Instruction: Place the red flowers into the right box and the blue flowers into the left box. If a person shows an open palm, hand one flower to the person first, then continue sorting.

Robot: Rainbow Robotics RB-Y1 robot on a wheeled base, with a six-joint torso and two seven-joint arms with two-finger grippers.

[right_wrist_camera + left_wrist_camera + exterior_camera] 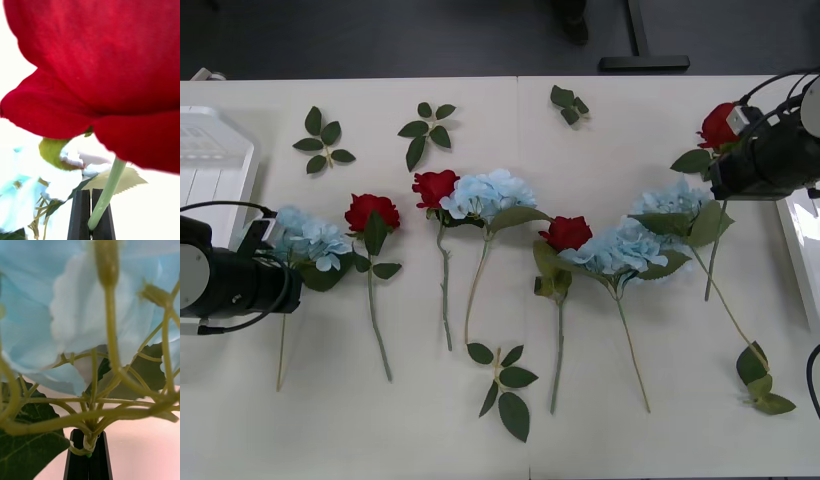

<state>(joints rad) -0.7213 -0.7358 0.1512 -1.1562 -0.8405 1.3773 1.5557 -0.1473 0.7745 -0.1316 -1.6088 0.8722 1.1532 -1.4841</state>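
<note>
Right hand (pixel 725 150) clenched on a red rose (pixel 718 125) (stem pinched), left hand (pixel 280 270) — gripping a blue hydrangea (pixel 308 238)

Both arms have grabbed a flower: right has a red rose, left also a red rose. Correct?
Not quite. The right gripper does hold a red rose by its stem, but the left gripper is shut on a blue hydrangea, as the left wrist view shows.

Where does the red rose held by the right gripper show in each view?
Front view: red rose at the far right, by the right gripper.
Right wrist view: its bloom looms above the black fingers clamping its stem.
Left wrist view: not in it.
Shared landmark: the blue flower beside it.
</note>
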